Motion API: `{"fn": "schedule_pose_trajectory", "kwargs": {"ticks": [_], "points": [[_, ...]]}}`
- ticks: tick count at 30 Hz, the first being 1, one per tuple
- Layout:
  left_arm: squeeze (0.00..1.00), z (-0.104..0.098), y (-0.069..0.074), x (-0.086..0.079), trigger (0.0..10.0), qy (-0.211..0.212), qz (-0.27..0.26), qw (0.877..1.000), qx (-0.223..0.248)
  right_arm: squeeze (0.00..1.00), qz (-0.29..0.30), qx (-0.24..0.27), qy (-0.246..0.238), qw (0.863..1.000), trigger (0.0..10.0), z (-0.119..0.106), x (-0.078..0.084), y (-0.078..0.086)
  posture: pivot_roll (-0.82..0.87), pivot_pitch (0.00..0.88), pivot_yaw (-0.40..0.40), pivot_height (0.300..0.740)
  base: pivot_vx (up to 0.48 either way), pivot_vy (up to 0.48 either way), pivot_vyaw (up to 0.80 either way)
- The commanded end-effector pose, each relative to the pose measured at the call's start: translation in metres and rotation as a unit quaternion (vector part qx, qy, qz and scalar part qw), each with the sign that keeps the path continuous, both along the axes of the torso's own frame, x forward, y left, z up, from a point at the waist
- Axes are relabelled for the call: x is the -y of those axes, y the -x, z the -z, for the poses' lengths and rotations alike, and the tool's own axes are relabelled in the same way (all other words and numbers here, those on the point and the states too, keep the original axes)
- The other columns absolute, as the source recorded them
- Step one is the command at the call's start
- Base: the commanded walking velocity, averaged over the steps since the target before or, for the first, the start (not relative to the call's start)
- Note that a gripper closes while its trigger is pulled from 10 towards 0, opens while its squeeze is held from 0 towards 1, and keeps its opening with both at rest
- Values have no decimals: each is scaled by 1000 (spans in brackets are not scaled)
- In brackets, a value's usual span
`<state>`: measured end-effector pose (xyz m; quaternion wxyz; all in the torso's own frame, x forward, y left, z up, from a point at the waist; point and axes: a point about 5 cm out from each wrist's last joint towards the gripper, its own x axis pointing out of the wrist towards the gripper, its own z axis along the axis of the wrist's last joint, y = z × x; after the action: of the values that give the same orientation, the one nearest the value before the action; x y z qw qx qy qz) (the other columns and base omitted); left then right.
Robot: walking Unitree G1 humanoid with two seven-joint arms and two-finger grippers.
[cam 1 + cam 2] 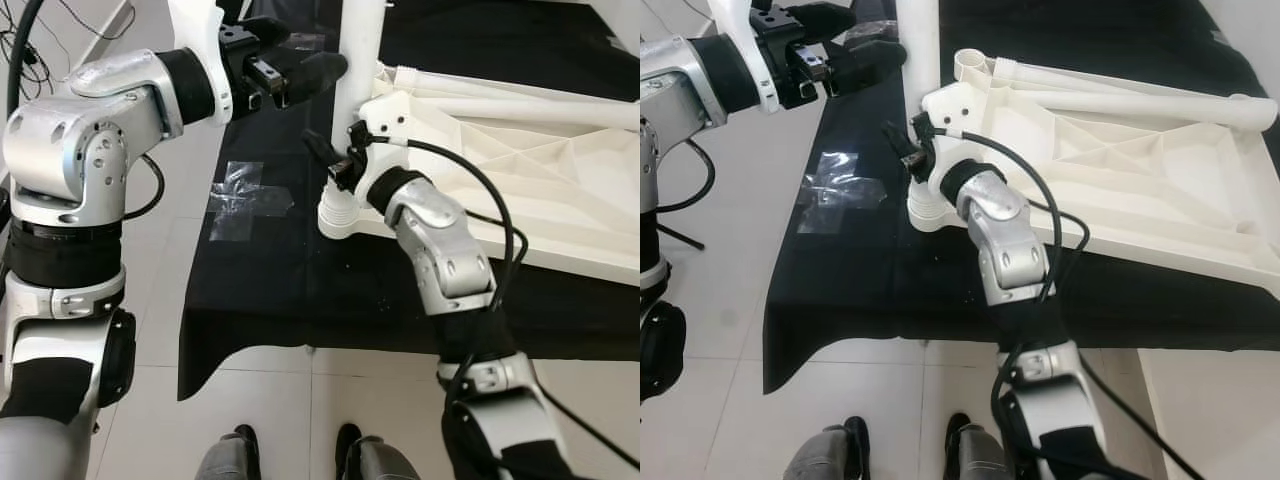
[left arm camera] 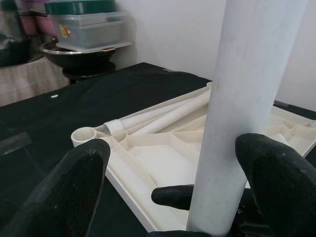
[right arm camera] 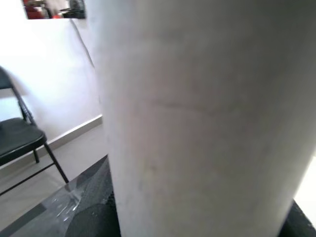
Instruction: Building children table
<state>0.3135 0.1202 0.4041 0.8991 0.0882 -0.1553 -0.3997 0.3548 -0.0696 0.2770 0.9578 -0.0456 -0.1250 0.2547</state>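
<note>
The white tabletop (image 1: 1140,170) lies underside-up on the black cloth (image 1: 270,290), with one white leg (image 1: 355,60) standing upright in its near-left corner socket. Two more legs (image 1: 1120,95) lie loose along its far edge, so assembly looks barely begun. The left gripper (image 2: 170,182) is spread wide beside the upright leg; the right gripper (image 1: 335,165) sits low against it, its grip hidden.

White plastic furniture parts on matt black cloth.
The tabletop (image 1: 1120,160) is off-white moulded plastic, smooth with a dull sheen, ribbed on its upturned underside. The leg (image 2: 242,113) standing at its near corner is white plastic too, matt and faintly scuffed. Under the tabletop lies a black cloth (image 1: 270,290), matt and soft-looking, with crinkled glossy clear tape (image 1: 245,195) stuck on it just beside that corner. The arms' shells (image 1: 1005,245) are brushed silver metal; the left gripper (image 1: 290,72) has fingers (image 2: 74,182) in black, matt, finely textured covering. Beyond the cloth, the floor tiles (image 1: 260,420) are pale and slightly glossy.
</note>
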Motion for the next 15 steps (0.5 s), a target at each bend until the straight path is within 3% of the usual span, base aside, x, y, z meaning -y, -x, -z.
{"fn": "schedule_pose_trajectory", "kwargs": {"ticks": [1, 8, 15], "points": [[0, -2, 4, 2, 10000, -10, 7, 1000, 7, 0, 25, -115, 23, 993, 0, 49, 5, -5, 24, 310, -74, 740, 0, 0, 0], [0, 3, 3, 1, 10000, -23, 15, 1000, -1, 0, 35, -121, 12, 992, 0, 48, -5, 7, 27, 300, -60, 740, 0, 0, 0], [0, 0, 8, 13, 10000, -17, 106, 994, -6, 0, 28, -122, -1, 992, 0, 46, -13, 13, 36, 292, -37, 740, 0, 0, 0]]}}
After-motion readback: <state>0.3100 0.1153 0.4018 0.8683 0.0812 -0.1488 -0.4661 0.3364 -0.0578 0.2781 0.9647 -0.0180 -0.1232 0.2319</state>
